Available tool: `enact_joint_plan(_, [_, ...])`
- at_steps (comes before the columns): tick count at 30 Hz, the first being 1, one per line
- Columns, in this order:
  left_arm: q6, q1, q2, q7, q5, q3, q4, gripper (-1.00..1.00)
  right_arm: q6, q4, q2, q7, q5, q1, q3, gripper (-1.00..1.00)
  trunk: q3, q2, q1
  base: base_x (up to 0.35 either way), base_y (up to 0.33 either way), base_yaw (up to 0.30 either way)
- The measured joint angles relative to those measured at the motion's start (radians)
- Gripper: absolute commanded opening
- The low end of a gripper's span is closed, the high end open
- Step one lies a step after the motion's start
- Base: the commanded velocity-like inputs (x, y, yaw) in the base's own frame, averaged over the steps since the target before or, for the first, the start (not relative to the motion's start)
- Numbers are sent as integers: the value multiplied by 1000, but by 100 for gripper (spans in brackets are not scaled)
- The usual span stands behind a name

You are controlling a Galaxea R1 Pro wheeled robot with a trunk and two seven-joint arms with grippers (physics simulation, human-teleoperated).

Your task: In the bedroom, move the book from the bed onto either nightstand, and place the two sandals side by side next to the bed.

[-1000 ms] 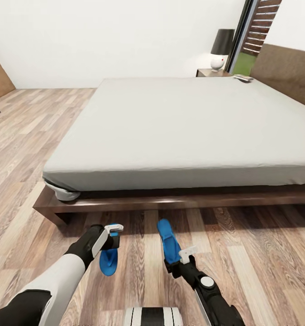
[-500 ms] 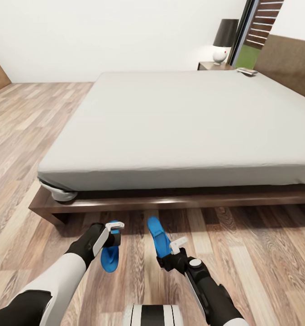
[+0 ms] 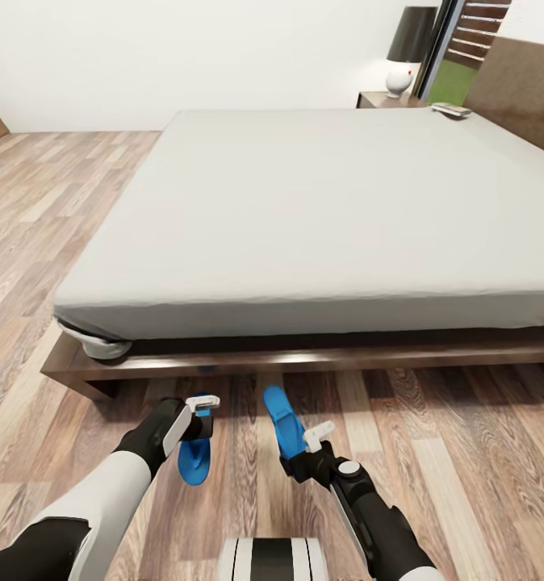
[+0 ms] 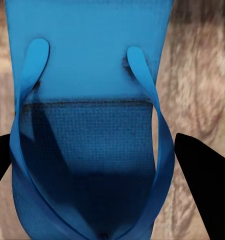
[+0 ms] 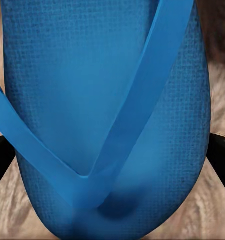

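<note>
While the head view looks down over both arms toward the bed, each arm carries a blue sandal near the floor in front of the dark bed frame: the left gripper grasps the left sandal, and the right gripper grasps the right sandal, which points toward the bed. Far off, the book lies at the mattress corner near the nightstand and its lamp. From the left wrist camera, the left sandal fills the space between two dark fingers that press its edges. From the right wrist camera, the right sandal sits likewise, with dark fingertips at both sides and plank floor beneath. To do this step well, I would judge that both soles should be lowered flat, toes facing the same way, edges near but not overlapping, close to the frame, before either grip is let go.
</note>
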Motion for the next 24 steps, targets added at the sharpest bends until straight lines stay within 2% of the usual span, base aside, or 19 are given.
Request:
enact_joint_plan(6, [-2,0,-1,-3,0,-2,0,-100,1,-12,-5,2,1,0,-1,-100,-23,-1,3,0,0,0])
enact_joint_plan(12, [-4,0,-3,-3,0,-7,-9,-100,43,-129,-9,12,1,0,1,-100,-46,-3,5,0,0,0])
enact_joint_plan(14, [-4,0,-3,-4,-1,-10,-33,-100,53,-144,-10,42,1,0,2,-100,-54,-3,6,0,0,0])
enact_joint_plan(24, [-2,1,1,-4,-3,-9,-51,-100,56,-143,-10,54,3,0,2,-100,-93,-6,11,0,0,0])
